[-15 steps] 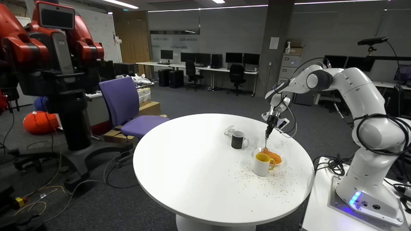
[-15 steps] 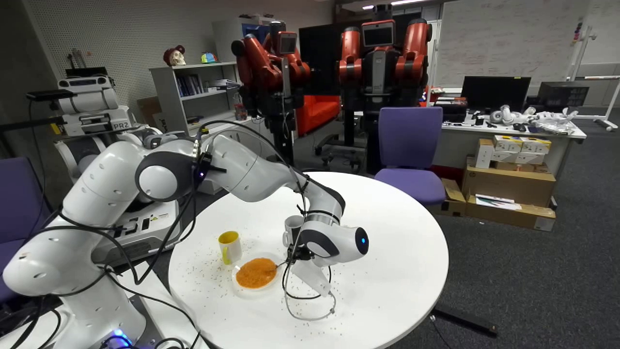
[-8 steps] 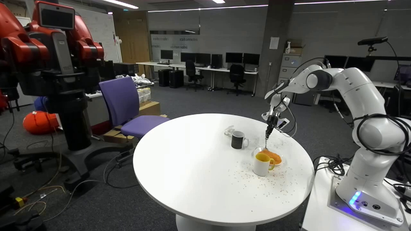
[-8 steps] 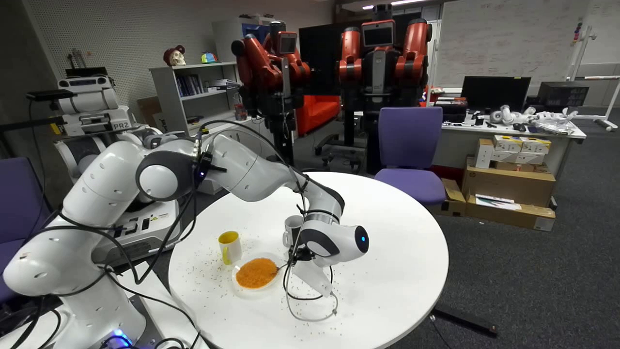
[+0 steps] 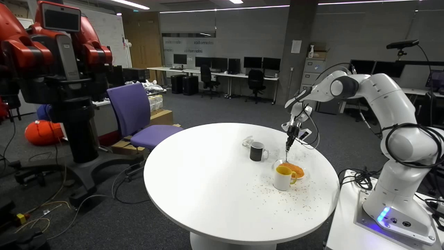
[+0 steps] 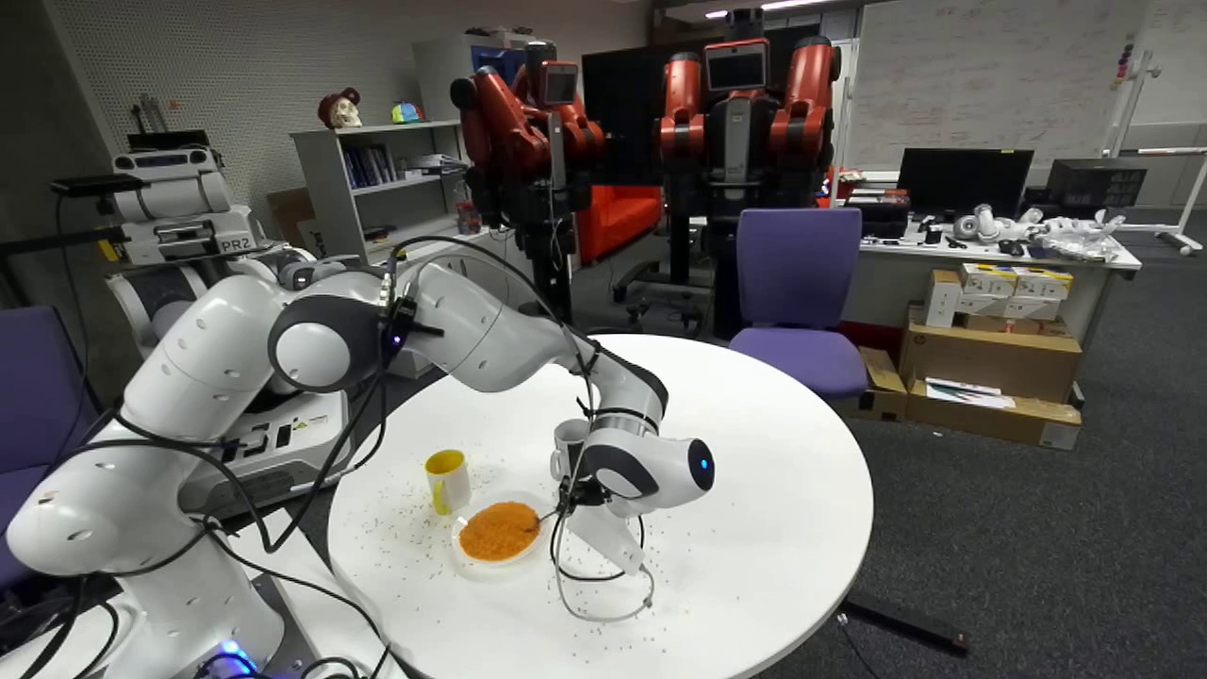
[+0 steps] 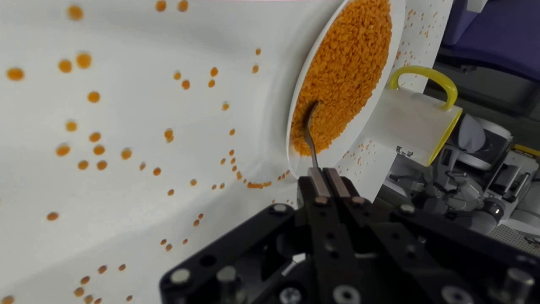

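Observation:
In the wrist view my gripper (image 7: pixel 324 173) is shut on the handle of a thin metal spoon (image 7: pixel 311 143). The spoon's head is sunk in orange lentils (image 7: pixel 350 63), so its shape is partly hidden. These lentils fill most of a white plate (image 7: pixel 301 161). Just beyond the plate stands a white mug (image 7: pixel 411 122) with a yellow handle and yellow inside. From an exterior view the gripper (image 5: pixel 287 149) points down, with the spoon tilted only a little at the plate's edge. In the other angle the arm hides most of the gripper (image 6: pixel 585 492).
A black-and-grey mug (image 5: pixel 256 151) stands near the plate, partly behind the arm in an exterior view. Crumpled clear plastic (image 5: pixel 247 141) lies beside it. Loose lentils are scattered over the round white table (image 5: pixel 201 180). A purple chair (image 5: pixel 156 134) stands close to the table's edge.
The arm and gripper have shifted very slightly, with the spoon still in the lentils. Mugs and plate stay where they were.

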`<state>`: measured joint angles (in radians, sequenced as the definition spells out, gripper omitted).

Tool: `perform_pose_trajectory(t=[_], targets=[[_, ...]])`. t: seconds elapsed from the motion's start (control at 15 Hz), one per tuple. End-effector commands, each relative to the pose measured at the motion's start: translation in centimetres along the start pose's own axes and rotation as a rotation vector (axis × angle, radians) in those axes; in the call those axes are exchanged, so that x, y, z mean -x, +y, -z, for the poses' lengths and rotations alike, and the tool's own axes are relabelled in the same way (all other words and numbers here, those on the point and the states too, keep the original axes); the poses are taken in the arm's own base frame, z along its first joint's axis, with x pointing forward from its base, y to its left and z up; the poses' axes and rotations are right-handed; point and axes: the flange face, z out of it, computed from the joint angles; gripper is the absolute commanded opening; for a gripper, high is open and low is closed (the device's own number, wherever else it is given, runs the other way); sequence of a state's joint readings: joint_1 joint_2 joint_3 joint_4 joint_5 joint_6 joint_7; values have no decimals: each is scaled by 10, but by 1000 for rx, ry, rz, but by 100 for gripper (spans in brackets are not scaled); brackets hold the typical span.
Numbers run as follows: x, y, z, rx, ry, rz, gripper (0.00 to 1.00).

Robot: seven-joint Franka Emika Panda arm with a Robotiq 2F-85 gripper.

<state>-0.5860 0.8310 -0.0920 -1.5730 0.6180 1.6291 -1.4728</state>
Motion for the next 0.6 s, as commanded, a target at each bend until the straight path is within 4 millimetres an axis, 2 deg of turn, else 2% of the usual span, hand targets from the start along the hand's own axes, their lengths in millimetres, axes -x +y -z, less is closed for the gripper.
perform_pose_trajectory(t=[0.0, 0.53], targets=[[-4, -3, -11, -33, -16, 17, 1], [-3, -4, -37, -176, -8, 31, 1]])
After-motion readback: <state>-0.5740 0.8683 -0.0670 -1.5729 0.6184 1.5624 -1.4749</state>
